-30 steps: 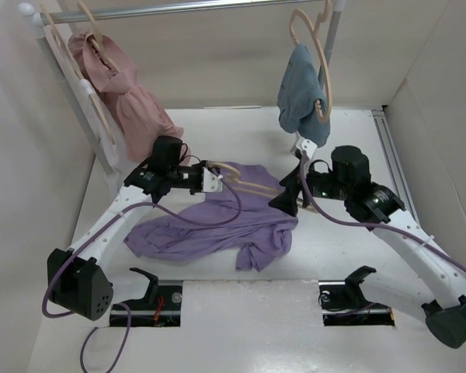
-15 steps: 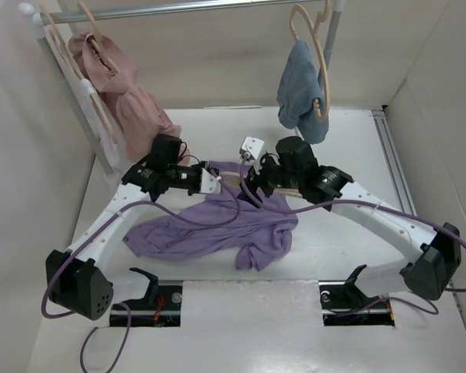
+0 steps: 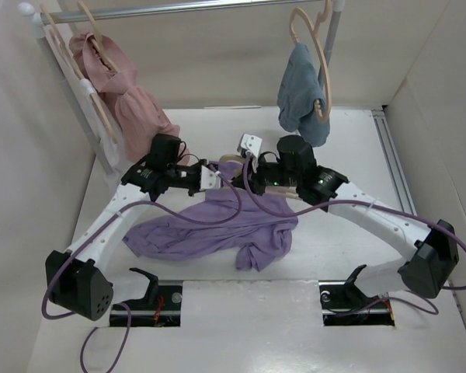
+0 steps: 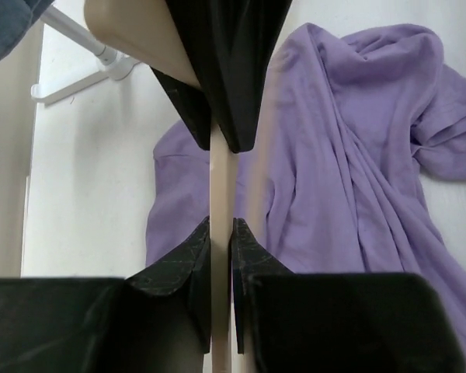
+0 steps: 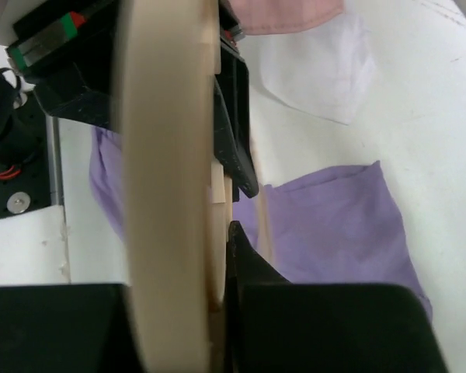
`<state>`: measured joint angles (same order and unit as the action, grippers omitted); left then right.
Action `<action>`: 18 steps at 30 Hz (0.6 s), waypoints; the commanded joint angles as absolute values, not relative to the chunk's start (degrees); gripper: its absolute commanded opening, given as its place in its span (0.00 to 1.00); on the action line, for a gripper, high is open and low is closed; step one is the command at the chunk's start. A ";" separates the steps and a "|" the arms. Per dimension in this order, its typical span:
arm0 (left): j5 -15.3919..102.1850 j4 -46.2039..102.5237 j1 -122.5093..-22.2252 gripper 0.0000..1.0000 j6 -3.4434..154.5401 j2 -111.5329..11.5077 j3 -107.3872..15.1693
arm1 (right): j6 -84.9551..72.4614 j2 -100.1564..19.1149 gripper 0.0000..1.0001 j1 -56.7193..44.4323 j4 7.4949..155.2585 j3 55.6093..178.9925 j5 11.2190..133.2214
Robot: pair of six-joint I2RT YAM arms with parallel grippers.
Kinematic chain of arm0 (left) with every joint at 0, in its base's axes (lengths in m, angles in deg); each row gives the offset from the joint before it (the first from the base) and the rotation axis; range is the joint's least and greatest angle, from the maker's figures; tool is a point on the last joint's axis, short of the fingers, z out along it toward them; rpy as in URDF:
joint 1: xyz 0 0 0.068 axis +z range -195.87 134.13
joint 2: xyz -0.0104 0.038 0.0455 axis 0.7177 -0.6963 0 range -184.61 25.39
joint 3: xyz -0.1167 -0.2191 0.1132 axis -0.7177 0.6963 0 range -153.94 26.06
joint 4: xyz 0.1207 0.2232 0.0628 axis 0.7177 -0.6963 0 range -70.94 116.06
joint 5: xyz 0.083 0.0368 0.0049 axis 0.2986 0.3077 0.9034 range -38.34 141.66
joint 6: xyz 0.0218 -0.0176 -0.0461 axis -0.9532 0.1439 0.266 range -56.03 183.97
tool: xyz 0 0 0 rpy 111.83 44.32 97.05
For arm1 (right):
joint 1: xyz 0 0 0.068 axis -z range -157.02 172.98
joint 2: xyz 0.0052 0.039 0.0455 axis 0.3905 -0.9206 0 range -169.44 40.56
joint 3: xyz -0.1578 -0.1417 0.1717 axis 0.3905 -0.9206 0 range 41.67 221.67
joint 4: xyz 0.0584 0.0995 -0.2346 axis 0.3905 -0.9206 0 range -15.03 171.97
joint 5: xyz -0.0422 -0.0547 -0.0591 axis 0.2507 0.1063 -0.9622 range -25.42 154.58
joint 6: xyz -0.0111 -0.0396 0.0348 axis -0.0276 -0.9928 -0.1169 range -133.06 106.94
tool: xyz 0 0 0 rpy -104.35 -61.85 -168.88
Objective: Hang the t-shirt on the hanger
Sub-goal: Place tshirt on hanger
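Hanger held over the t-shirt's far edge; shirt not yet on it.

The lavender-purple soft fabric t-shirt (image 3: 210, 229) lies crumpled. Above its far edge, the left gripper (image 4: 221, 225) is clamped on the thin tan wood-coloured hanger (image 4: 222, 183). The right gripper (image 5: 221, 229) has one finger (image 5: 245, 264) against that hanger. Its partner is hidden behind blurred wood, so I cannot tell its grip. Risk: two holds may twist the thin bar, or it may skid over bunched fabric. The neck opening is indiscernible but the hook is in sight.
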<state>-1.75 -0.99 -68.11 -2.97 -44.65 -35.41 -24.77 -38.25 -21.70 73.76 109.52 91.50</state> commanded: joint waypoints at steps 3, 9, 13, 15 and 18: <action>-6.53 7.67 -68.98 0.27 5.50 -41.84 -35.38 | -19.23 -36.96 0.00 -19.39 80.83 107.68 93.23; 1.46 19.71 -69.51 1.00 19.12 -40.00 -31.34 | -14.65 -32.40 0.00 -12.98 76.53 101.10 94.47; 7.87 27.27 -70.38 1.00 28.53 -37.19 -27.30 | -12.45 -27.04 0.00 -11.65 71.09 98.10 86.13; 13.12 28.08 -73.44 1.00 29.16 -36.14 -25.88 | -10.43 -24.31 0.00 -11.03 65.49 98.09 79.04; 22.71 27.03 -82.47 1.00 28.03 -37.17 -25.09 | -8.23 -21.15 0.00 -11.03 59.32 99.67 72.51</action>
<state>13.29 23.09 -75.39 24.81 -37.72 -25.75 -12.11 -24.67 -11.21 65.15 97.41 81.70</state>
